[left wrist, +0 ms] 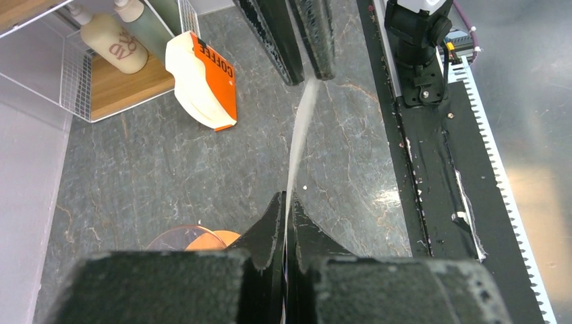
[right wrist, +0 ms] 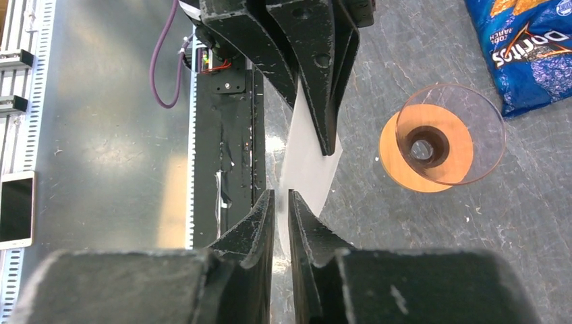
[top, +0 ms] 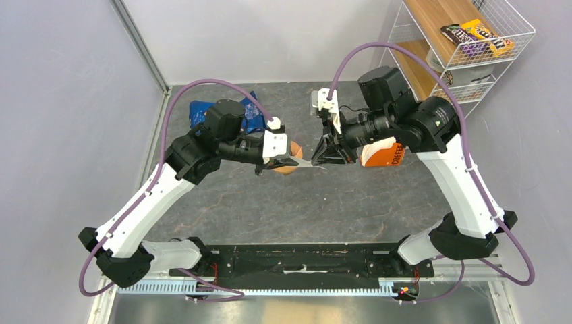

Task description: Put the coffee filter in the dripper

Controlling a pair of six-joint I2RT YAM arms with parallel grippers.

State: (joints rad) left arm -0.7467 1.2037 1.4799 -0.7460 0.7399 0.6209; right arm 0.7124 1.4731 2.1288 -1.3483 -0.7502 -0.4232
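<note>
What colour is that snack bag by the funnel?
Blue crinkly snack bag; clearest in right wrist view.

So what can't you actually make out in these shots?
Top view: the dripper is mostly hidden under the left fingers.
Left wrist view: the coffee filter shows edge-on, so its shape is unreadable.
Right wrist view: whether the right fingers truly pinch the filter; the gap is too narrow to tell.
</note>
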